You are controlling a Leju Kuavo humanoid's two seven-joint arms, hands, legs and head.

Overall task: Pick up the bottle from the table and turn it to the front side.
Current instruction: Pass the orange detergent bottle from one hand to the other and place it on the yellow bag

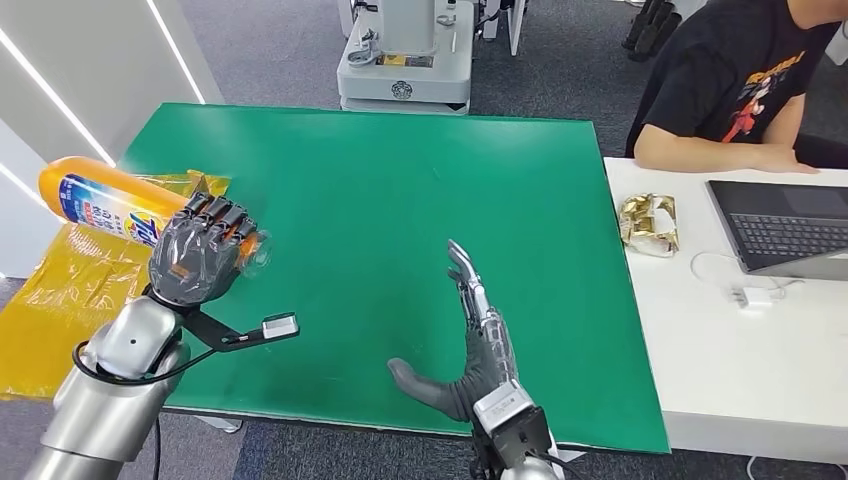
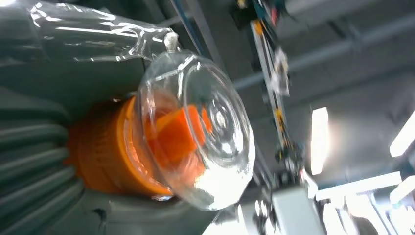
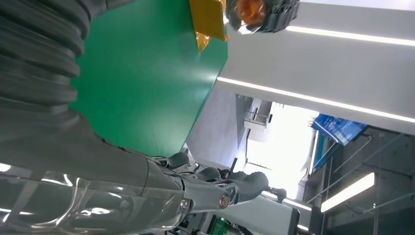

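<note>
Left robot hand (image 1: 200,252) grasps the bottle (image 1: 110,205) at its cap end, fingers wrapped around the neck; bottle is lifted off the green table (image 1: 400,200), above the table's left edge and the yellow plastic sheet (image 1: 60,290) lying there. Long axis of the bottle is close to horizontal, running from the hand out toward the far left; base points away from the robot, orange cap (image 2: 112,152) with its clear dome cover (image 2: 200,132) points toward the near right, as the left wrist view confirms with the cap just beyond the palm. Blue-and-white label faces up and toward the head camera, partly readable, though whether this counts as the front side I cannot tell. Right robot hand (image 1: 475,340) is released: fingers straight and apart, thumb out to the left, holding nothing, poised over the near middle of the table, well apart from the bottle. Left hand is thus the only one in contact; right hand lies to the bottle's right, on the cap side. Judgement: pickup is done, the turning step is in hand. The turn depends on rolling the bottle about that long axis, either by wrist rotation alone or with the free right hand taking the cap end. Risk: the grip sits at one end, so the heavy body may sag or slip.
</note>
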